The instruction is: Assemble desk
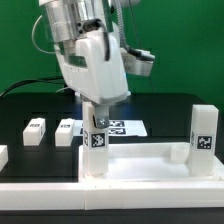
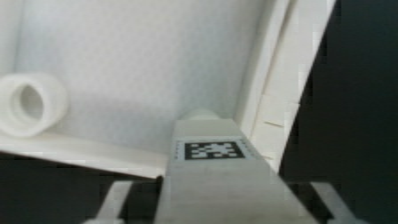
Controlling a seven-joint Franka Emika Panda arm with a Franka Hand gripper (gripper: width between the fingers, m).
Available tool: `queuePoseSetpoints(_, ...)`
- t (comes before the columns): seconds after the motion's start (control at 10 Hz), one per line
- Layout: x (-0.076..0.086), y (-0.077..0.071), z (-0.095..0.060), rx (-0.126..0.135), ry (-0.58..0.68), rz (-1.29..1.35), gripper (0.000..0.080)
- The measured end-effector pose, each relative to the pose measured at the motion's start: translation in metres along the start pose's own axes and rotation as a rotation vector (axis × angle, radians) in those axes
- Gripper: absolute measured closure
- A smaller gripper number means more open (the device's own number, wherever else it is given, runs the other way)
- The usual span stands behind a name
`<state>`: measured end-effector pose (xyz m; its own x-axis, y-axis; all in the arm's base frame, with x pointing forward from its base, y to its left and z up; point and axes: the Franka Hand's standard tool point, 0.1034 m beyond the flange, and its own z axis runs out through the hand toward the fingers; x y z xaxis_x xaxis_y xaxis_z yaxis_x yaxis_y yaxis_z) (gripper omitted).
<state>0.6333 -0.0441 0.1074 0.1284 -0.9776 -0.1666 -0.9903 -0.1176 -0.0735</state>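
My gripper [image 1: 97,110] is shut on a short square white leg [image 1: 97,137] with a black-and-white tag, held upright at the near left corner of the white tabletop panel [image 1: 145,160]. In the wrist view the leg [image 2: 217,165] runs between my fingers [image 2: 128,200], its tagged end over the panel's rim [image 2: 270,90]. A round socket [image 2: 25,102] shows inside the panel. A second tagged leg [image 1: 204,134] stands upright at the panel's right corner. Two more legs [image 1: 36,130] [image 1: 66,130] lie loose on the black table at the exterior view's left.
The marker board [image 1: 127,127] lies flat behind the panel. A low white border rail [image 1: 60,188] runs along the front. A further white piece [image 1: 3,155] sits at the far left edge. A green backdrop stands behind the table.
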Motion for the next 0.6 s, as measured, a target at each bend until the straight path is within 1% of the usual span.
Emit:
queuePoseSetpoints(0.1, -0.0001, -0.001, -0.0007, 0.002, 0.0, 0.08, 0.0509)
queuePoseSetpoints(0.2, -0.0001, -0.0004, -0.0002, 0.001, 0.001, 0.087, 0.0509)
queuePoseSetpoints(0.3, -0.0001, -0.0004, -0.0001, 0.001, 0.001, 0.05, 0.0414)
queuePoseSetpoints(0.4, 0.0001, -0.0003, -0.0001, 0.001, 0.001, 0.043, 0.0279)
queuePoseSetpoints(0.5, 0.0019, -0.0001, -0.0005, -0.001, 0.012, -0.156, 0.0279)
queuePoseSetpoints(0.6, 0.0016, 0.0005, 0.0, -0.01, 0.015, -0.346, 0.0172)
